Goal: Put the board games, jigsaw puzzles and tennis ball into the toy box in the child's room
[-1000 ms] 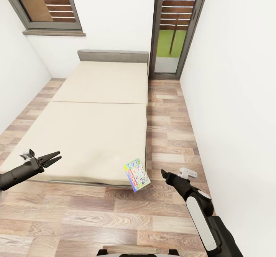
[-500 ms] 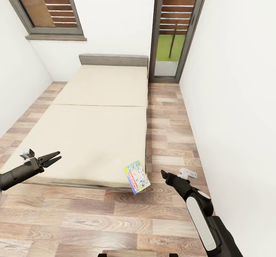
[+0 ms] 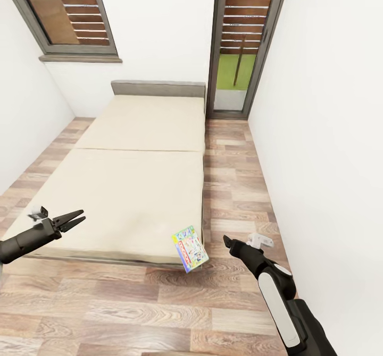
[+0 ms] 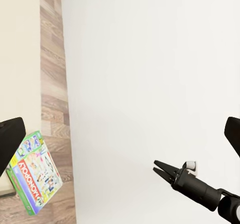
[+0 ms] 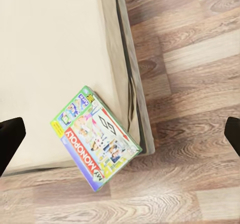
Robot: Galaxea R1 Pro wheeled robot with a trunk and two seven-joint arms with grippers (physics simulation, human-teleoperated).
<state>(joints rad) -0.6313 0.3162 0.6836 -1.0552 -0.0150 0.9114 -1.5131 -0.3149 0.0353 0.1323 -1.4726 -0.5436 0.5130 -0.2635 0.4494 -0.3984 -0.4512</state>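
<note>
Bed [image 3: 133, 186]: beige mattress, grey headboard at the far end, ahead of both your claws and lying between them.

Board game [image 3: 190, 248]: flat box, green edges, "Monopoly" printed on the lid. It sits on the bed's near corner, on the side of your right claw, and overhangs the mattress edge above the floor [image 3: 159, 303]. In the right wrist view the box [image 5: 95, 136] lies askew across that corner, part on the mattress and part past the bed frame. In the left wrist view the box [image 4: 32, 176] shows tilted at the bed's edge.

Left claw [image 3: 73, 219]: held over the near edge of the bed, well apart from the box, fingers parted a little and gripping nothing.

Right claw [image 3: 227, 240]: well above the box, out over the floor past the bed's corner, not touching it. From the left wrist view your right claw [image 4: 161, 170] shows its two fingers slightly apart and empty.

Wall [image 3: 319, 133]: white, on the outer side of your right claw.

Window [image 3: 69, 13] and glazed door [image 3: 239, 42]: beyond the headboard, far ahead of both claws.
</note>
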